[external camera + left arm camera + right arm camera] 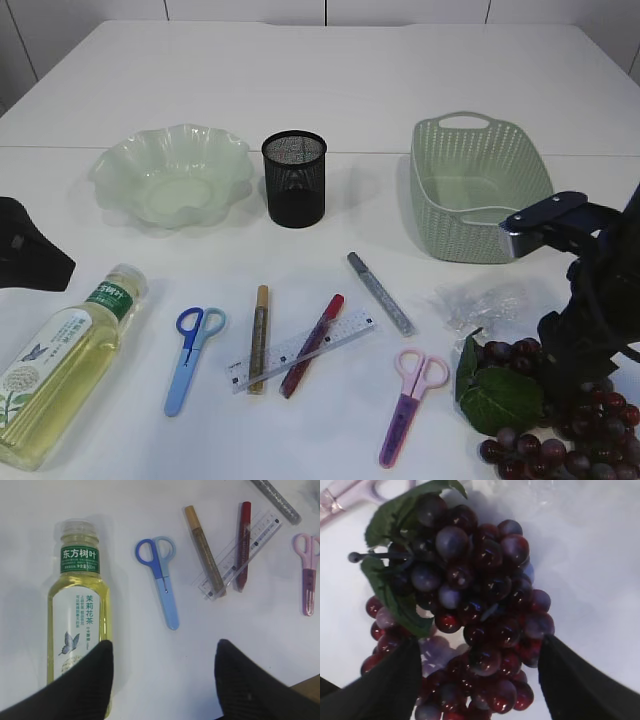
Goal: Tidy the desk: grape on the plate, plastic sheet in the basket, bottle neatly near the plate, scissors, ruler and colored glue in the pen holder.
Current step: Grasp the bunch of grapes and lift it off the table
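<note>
White table (330,90), items largest to smallest.

Basket (478,186), pale green weave, at 2 o'clock; nothing seen inside.

Plate (172,176), frilled pale green, at 10 o'clock; bare.

Bottle (62,364), yellow tea, green label, lying flat at 8 o'clock, cap toward the plate. Left tool (162,672) hangs above its lower half, fingers spread, one finger (75,690) over the label, nothing pinched.

Grape bunch (470,610), dark red and purple with green leaves, at 5 o'clock on the table. Right tool (477,680) straddles it, fingers spread on both sides, not yet gripping.

Pen holder (294,178), black mesh, at 12 o'clock beside the plate; seemingly empty.

Plastic sheet (480,300), clear, crumpled, at 4 o'clock just above the grapes.

Ruler (305,348), clear, centre, over two glue pens (312,344).

Blue scissors (190,355) at 7 o'clock; pink scissors (408,400) at 6 o'clock.

Silver glue pen (380,292), apart, at 3 o'clock of centre.

Step in hand, judged: taking the grapes. Next move calls for closing on the cluster, lifting, carrying across to the plate.
</note>
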Tool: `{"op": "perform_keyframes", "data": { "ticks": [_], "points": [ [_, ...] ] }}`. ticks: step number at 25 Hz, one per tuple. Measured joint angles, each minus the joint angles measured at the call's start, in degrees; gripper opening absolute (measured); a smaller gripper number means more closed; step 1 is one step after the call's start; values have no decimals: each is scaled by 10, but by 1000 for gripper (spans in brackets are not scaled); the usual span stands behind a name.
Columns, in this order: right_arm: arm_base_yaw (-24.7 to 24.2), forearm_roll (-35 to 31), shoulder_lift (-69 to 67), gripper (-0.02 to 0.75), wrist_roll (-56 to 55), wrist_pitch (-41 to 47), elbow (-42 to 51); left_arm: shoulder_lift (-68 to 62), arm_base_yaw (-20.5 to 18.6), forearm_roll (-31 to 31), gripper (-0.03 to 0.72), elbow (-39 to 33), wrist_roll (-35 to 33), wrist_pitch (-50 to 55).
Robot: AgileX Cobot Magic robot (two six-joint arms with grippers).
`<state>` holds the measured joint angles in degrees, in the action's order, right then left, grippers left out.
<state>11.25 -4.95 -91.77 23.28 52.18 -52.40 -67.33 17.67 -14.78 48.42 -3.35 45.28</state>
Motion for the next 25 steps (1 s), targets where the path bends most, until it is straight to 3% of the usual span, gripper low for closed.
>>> {"op": "perform_keyframes", "data": {
  "ticks": [9,25],
  "points": [
    [0,40,-53,596,2,-41,-1,0,0,0,468,0,-1,3],
    [0,38,-113,596,6,-63,-9,0,0,1,468,0,-1,4]
  ]
}}
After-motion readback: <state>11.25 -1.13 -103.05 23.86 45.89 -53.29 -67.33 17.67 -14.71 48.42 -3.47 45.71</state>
